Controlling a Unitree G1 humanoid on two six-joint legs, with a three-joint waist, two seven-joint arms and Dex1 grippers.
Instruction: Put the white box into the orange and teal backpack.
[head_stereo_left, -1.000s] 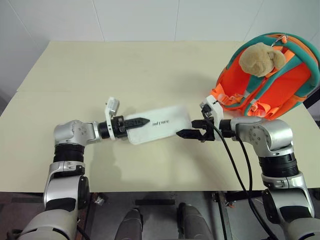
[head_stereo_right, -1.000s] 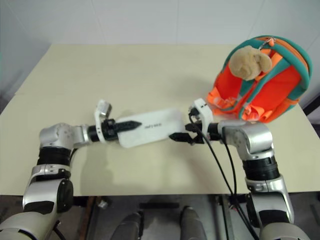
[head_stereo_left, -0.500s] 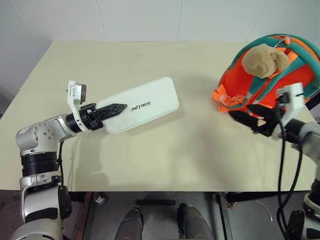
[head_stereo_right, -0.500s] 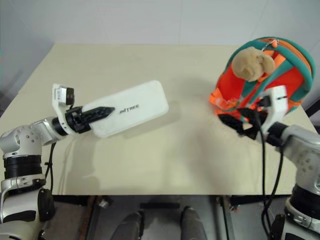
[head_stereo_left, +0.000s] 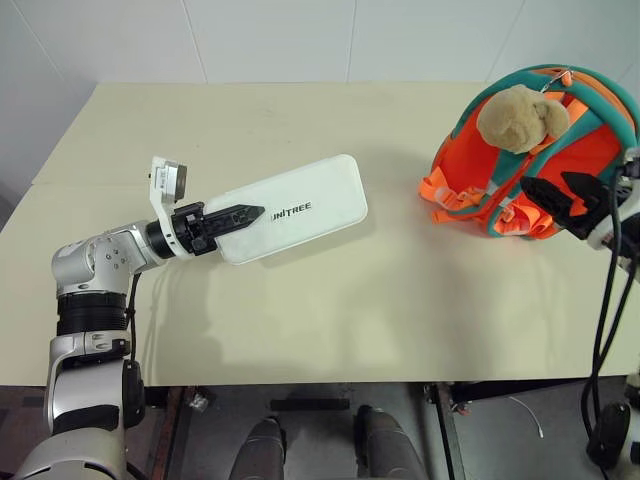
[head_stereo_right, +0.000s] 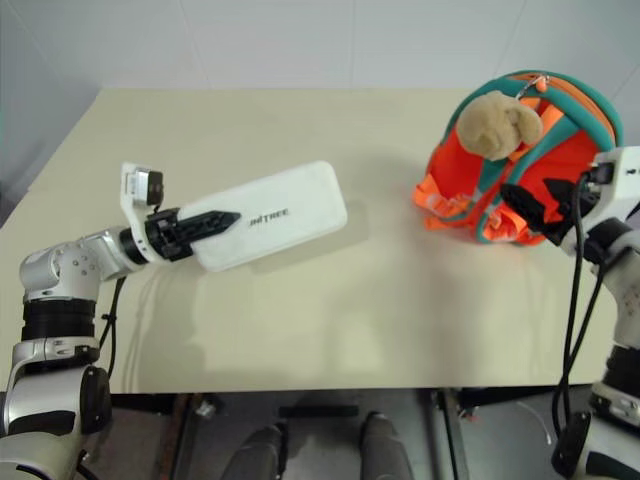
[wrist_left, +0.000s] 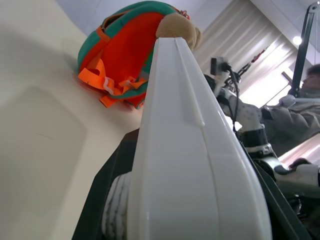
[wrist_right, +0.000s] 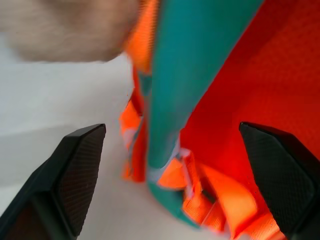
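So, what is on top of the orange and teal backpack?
A tan plush bear sits on the upper front of the orange and teal backpack. The inside of the backpack cannot be seen.

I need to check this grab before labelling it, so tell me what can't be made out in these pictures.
- Backpack opening: no view shows whether it is unzipped; straps and plush bear face the camera.
- Left gripper lower finger: under the white box.
- Right gripper: its arm is cut by the head view's right edge.

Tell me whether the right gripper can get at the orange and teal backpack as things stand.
Probably yes. The right gripper hangs open right at the orange and teal backpack, its fingers facing a teal strap, with nothing between them.
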